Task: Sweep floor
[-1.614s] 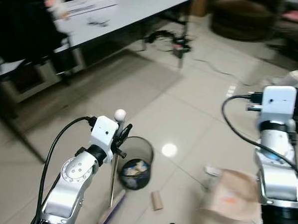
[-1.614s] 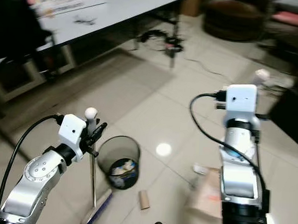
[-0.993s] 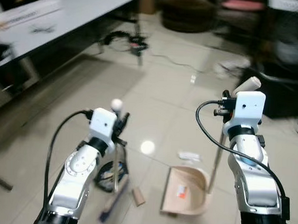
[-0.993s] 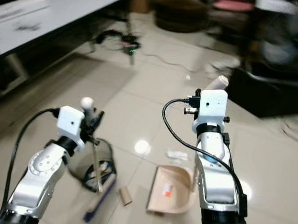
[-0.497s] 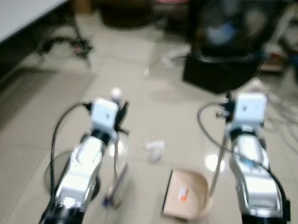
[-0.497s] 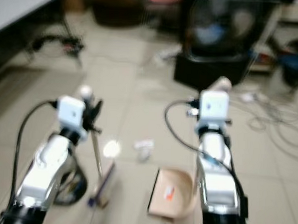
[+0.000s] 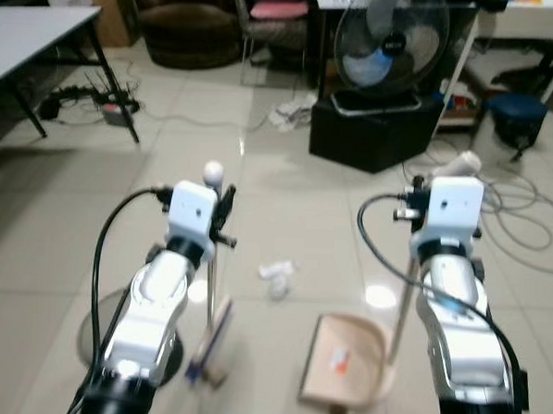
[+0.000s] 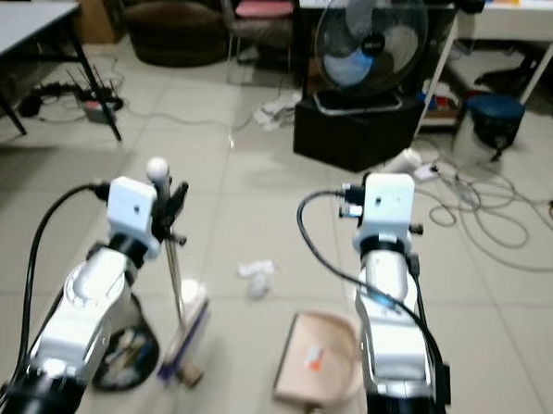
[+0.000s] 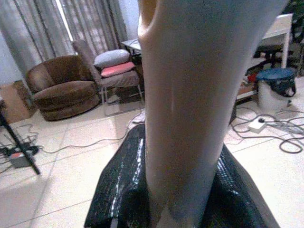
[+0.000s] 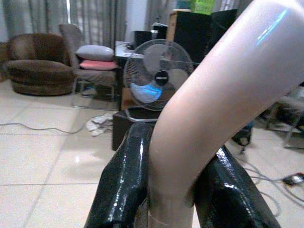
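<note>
Left gripper [image 7: 222,215] clamps the broom [image 7: 212,306] near its top; shaft near upright, head on the tiles. Right gripper [image 10: 173,199] grips the dustpan [image 7: 347,359] by its upright handle, pan mouth facing left, toward the broom head.

Two silver arms with white wrist boxes and black fingers

Both arms are showing smooth silver shells, the left arm [image 7: 145,316] carrying a round joint cap ringed with small screws. Each is ending in a boxy white wrist block, with a black cable looping out behind it and running back along the right arm [image 7: 460,342] too. The fingers [image 10: 121,190] are gleaming glossy black with a fine pebbled texture.
</note>
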`<state>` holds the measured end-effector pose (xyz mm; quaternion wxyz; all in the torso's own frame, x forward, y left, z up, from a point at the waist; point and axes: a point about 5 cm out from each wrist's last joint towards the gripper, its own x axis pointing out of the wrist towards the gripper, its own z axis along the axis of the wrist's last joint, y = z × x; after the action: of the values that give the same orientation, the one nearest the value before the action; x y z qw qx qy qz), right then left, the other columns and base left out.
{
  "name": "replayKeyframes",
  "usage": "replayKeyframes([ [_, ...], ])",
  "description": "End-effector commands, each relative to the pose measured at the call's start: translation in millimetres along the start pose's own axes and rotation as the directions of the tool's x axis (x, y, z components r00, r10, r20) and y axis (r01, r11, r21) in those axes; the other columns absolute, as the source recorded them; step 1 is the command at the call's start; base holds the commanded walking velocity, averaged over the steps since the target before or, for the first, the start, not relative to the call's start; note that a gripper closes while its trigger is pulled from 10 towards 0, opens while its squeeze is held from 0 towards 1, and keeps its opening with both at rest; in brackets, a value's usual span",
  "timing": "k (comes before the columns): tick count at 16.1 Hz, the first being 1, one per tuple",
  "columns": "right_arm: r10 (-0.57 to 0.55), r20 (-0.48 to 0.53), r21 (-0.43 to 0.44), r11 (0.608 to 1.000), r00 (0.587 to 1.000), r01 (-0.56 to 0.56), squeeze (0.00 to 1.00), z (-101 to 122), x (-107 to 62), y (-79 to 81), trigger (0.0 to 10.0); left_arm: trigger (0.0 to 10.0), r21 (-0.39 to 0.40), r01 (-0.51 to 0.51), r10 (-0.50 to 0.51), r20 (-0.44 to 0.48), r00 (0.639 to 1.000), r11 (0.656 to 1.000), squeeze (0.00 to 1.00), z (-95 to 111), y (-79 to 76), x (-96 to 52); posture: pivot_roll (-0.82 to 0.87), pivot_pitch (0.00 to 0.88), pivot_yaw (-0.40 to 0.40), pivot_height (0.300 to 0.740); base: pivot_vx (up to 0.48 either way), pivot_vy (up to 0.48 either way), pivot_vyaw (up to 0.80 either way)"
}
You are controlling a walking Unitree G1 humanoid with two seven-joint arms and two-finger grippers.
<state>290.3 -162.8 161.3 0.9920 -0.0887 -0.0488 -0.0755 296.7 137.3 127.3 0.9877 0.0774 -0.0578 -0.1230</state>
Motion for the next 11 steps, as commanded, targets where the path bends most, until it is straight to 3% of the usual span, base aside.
replayKeyframes([
  [1, -0.013, 0.034, -0.001, 1.0, 0.999, 0.013, 0.0, 6.2, 2.0, -2.9, 10.0, 10.0, 0.016, -0.003, 0.002, 0.041, 0.999, 1.0, 0.0, 8.8, 0.6, 4.7, -0.04, 0.052, 0.092, 0.74, 0.0, 0.292, 0.0],
  [5, -0.012, 0.034, 0.0, 1.0, 0.999, 0.012, 0.0, 5.8, 1.4, -2.6, 10.0, 10.0, 0.045, 0.005, -0.007, 0.041, 0.999, 0.999, 0.0, 8.7, -0.7, 5.6, -0.04, 0.054, 0.092, 0.74, 0.0, 0.149, 0.0],
  [7, -0.01, 0.03, 0.0, 1.0, 0.999, 0.01, 0.0, 5.0, 1.0, -3.5, 10.0, 10.0, 0.083, 0.005, -0.008, 0.044, 0.999, 0.997, 0.0, 9.5, -3.0, 5.8, -0.04, 0.054, 0.092, 0.74, 0.0, -0.48, 0.0],
  [9, -0.007, 0.031, 0.0, 1.0, 1.0, 0.007, 0.0, 5.0, 1.2, -3.8, 10.0, 10.0, 0.067, -0.001, -0.001, 0.036, 0.999, 0.998, 0.0, 8.2, -3.4, 5.7, -0.04, 0.055, 0.091, 0.74, 0.0, -0.48, 0.0],
  [10, -0.006, 0.031, -0.001, 1.0, 0.999, 0.006, 0.0, 5.1, 1.4, -4.0, 10.0, 10.0, 0.013, -0.013, 0.012, 0.032, 0.999, 1.0, 0.0, 6.9, -2.8, 5.0, -0.04, 0.056, 0.091, 0.74, 0.0, 0.0, 0.0],
  [11, -0.001, 0.033, -0.004, 1.0, 0.999, 0.001, 0.0, 5.6, 1.7, -4.3, 10.0, 10.0, 0.011, -0.026, 0.026, 0.027, 0.999, 1.0, 0.0, 6.4, -1.7, 4.3, -0.04, 0.057, 0.09, 0.74, 0.0, 0.0, 0.0],
])
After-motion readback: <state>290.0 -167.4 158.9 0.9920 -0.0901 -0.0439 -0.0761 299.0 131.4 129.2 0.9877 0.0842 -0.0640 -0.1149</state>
